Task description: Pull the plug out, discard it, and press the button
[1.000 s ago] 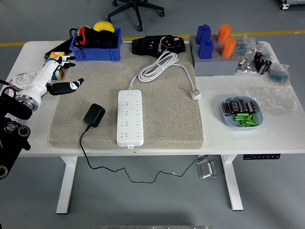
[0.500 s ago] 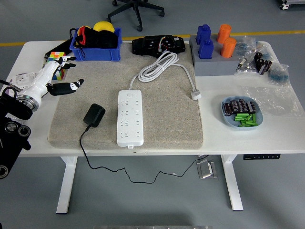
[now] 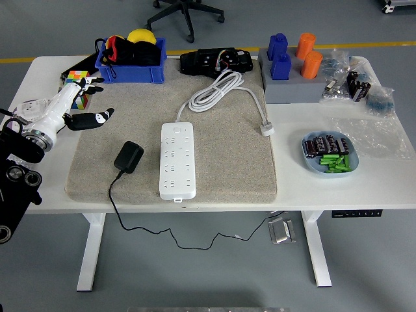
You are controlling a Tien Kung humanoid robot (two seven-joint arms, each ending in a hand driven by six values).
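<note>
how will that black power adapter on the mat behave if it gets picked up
The black boxy power adapter looks rigid and compact, so probably easy to grip. Its thin black cable hangs off the white table's edge, so it would likely trail limply and drag slightly.

No visible shift across the three moments. Left hand (image 3: 73, 104), white with black fingertips, fingers spread, at the same spot over the white desk's (image 3: 325, 188) left edge. Black plug adapter (image 3: 129, 156) lying free on the beige felt mat (image 3: 227, 162), exactly as a second ago.
</note>
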